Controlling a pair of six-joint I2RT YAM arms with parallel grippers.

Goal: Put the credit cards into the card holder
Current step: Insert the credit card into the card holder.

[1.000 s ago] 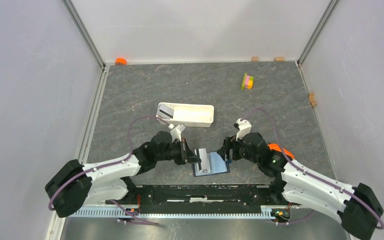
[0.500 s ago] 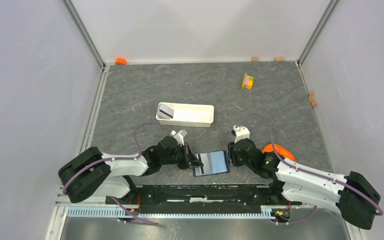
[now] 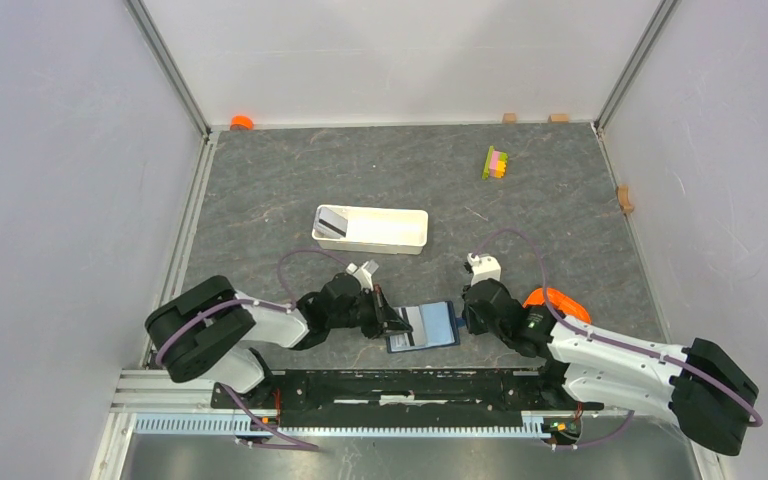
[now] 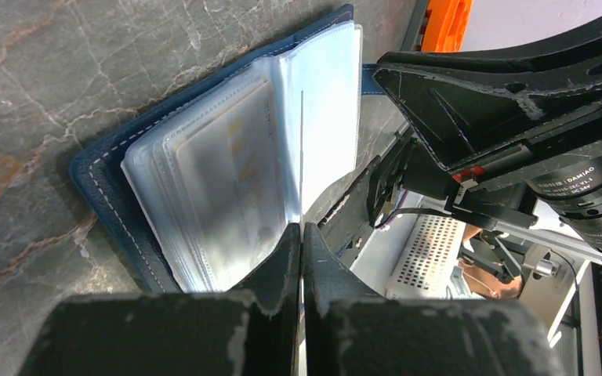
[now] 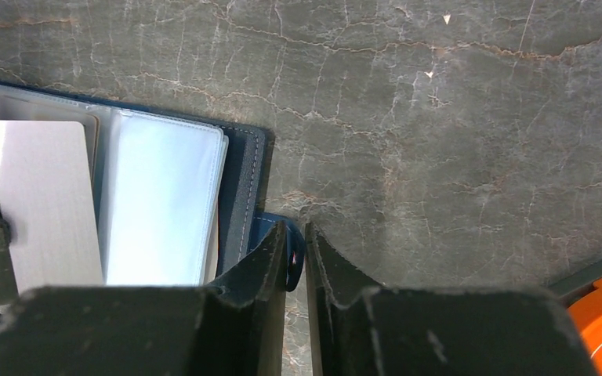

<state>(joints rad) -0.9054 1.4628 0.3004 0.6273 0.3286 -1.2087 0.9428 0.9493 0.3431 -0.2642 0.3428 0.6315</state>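
The card holder (image 3: 423, 326), a dark navy wallet, lies open near the front edge, its clear pockets (image 4: 227, 164) fanned out. My left gripper (image 4: 301, 229) is shut on a credit card (image 4: 301, 149), seen edge-on above the pockets. In the right wrist view that card (image 5: 47, 204) is a silvery sheet over the card holder's left half (image 5: 161, 204). My right gripper (image 5: 295, 229) has closed on the card holder's blue tab (image 5: 293, 258) at its right edge. Another credit card (image 3: 333, 222) leans in the white tray's left end.
The long white tray (image 3: 392, 240) sits behind the card holder. A yellow-pink-green block stack (image 3: 496, 162) stands near the back, right of centre. An orange piece (image 3: 241, 122) and small wooden blocks (image 3: 509, 117) lie along the back wall. The two grippers (image 3: 397, 322) (image 3: 463, 318) flank the card holder closely.
Both arms have dropped lower toward the card holder. The right gripper's jaws went from wide open to closed on the tab. The left gripper kept its hold on the card.
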